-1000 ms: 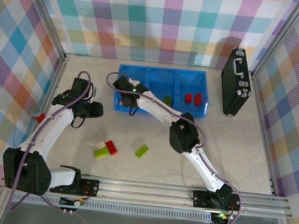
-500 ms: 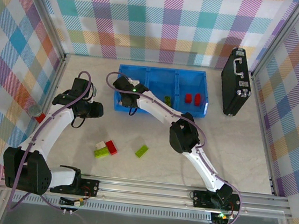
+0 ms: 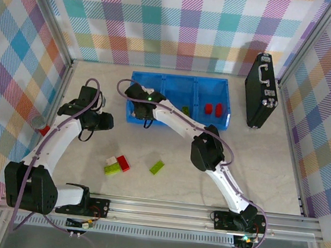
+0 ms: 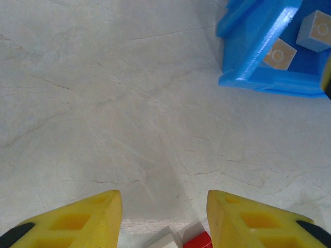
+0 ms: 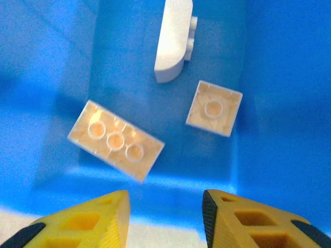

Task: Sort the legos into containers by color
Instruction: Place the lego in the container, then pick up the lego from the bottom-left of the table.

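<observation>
The blue tray (image 3: 181, 78) lies at the back of the table. My right gripper (image 5: 165, 219) is open over the near wall of its left compartment, nothing between the fingers. Below it lie a long cream brick (image 5: 115, 140), a square cream brick (image 5: 213, 108) and a white rounded piece (image 5: 173, 39). A green brick (image 3: 186, 111) sits in the middle compartment and two red bricks (image 3: 212, 109) in the right one. My left gripper (image 4: 164, 219) is open over bare table, left of the tray corner (image 4: 258, 51). A red brick (image 4: 199, 241) and a white one (image 4: 168, 240) peek in at the bottom edge.
On the table in front lie a white, green and red cluster (image 3: 116, 165) and a single green brick (image 3: 157, 167). A small red piece (image 3: 44, 129) sits by the left wall. The black case (image 3: 260, 90) stands at the back right.
The right arm's elbow has shifted slightly to the right. Both grippers stay where they were, open.
</observation>
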Robot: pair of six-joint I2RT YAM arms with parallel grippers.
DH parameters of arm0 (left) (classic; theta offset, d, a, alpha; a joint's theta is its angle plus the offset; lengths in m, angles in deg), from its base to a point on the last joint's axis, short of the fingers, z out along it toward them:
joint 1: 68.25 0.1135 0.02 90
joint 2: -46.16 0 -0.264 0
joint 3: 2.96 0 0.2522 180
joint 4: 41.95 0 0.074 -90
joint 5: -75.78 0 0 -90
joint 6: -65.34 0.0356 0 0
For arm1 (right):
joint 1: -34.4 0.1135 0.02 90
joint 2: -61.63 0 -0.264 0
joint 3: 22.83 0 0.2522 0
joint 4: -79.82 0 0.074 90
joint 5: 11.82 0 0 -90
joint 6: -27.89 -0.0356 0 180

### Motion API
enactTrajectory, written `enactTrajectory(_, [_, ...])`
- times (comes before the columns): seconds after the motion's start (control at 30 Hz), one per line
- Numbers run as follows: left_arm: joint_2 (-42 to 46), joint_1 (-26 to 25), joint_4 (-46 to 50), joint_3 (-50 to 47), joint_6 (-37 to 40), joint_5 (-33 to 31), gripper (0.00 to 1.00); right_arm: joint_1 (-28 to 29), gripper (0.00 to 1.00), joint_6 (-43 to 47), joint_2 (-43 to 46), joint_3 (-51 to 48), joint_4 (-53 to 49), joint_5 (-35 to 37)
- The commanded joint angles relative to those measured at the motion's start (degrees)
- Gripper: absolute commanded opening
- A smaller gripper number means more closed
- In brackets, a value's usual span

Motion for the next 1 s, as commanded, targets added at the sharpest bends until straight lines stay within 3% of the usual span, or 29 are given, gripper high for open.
enactTrajectory(0.0, [-0.3, 2.3, 0.1, -0.2, 0.5, 1.9, 0.47, 1.5, 0.43, 1.0, 5.0, -2.5, -2.5, -1.7])
enactTrajectory(0.3, [-0.4, 8.3, -0.8, -0.2, 0.0, 6.2, 0.47, 5.7, 0.42, 0.0, 11.8, -11.2, -3.9, -5.8])
enactTrajectory(0.53, [-0.9, 10.3, -1.0, -0.1, -0.2, 7.5, 0.47, 10.6, 0.43, -0.4, 14.5, -16.8, -1.4, -13.0])
enactTrajectory(0.8, [-1.4, 10.8, -1.2, -0.4, -0.6, 9.0, 0.47, 15.4, 0.46, 0.4, 12.3, -18.0, 1.1, -18.7])
enactTrajectory(0.97, [-1.5, 10.9, -1.3, -0.4, -0.7, 9.4, 0.47, 16.2, 0.53, 0.6, 9.9, -16.7, -0.5, -18.0])
